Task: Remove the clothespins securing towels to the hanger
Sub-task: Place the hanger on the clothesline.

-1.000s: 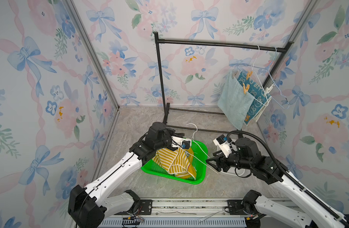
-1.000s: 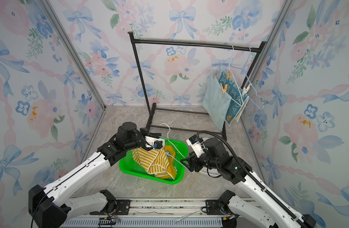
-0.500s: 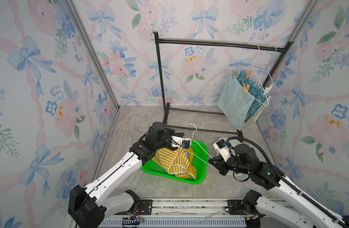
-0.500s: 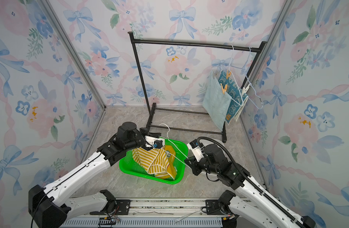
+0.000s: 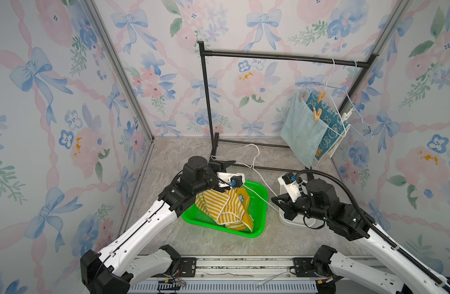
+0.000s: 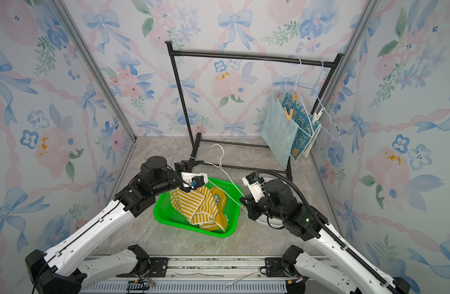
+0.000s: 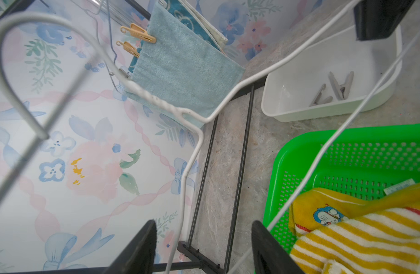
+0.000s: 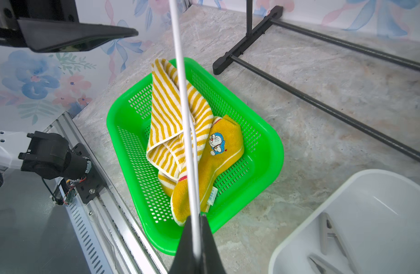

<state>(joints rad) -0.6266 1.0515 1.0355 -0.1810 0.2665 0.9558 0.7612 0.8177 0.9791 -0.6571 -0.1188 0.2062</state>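
Observation:
My right gripper (image 8: 196, 219) (image 5: 275, 201) is shut on the wire of a bare white hanger (image 8: 180, 71) (image 5: 254, 163) held over the green basket (image 5: 259, 229). At the hanger's other end my left gripper (image 7: 203, 223) (image 5: 226, 164) stands open, with the wire passing loosely between its fingers. A yellow-striped towel (image 5: 219, 207) (image 8: 171, 113) lies in the basket. A teal towel (image 5: 300, 129) and a blue bunny towel (image 5: 329, 119) hang on hangers at the rack's right end, pinned by two tan clothespins (image 5: 321, 96) (image 7: 139, 33) and a white one (image 5: 347, 115).
A white bin (image 7: 273, 95) (image 8: 346, 189) holding grey clothespins (image 7: 339, 86) stands right of the basket, under my right arm. A plain yellow cloth with a cartoon patch (image 8: 218, 147) shares the basket. The black rack (image 5: 206, 101) has base bars on the floor behind.
My right gripper shut on the hanger wire beside the basket. My left gripper then opened and let go of the hanger's other end.

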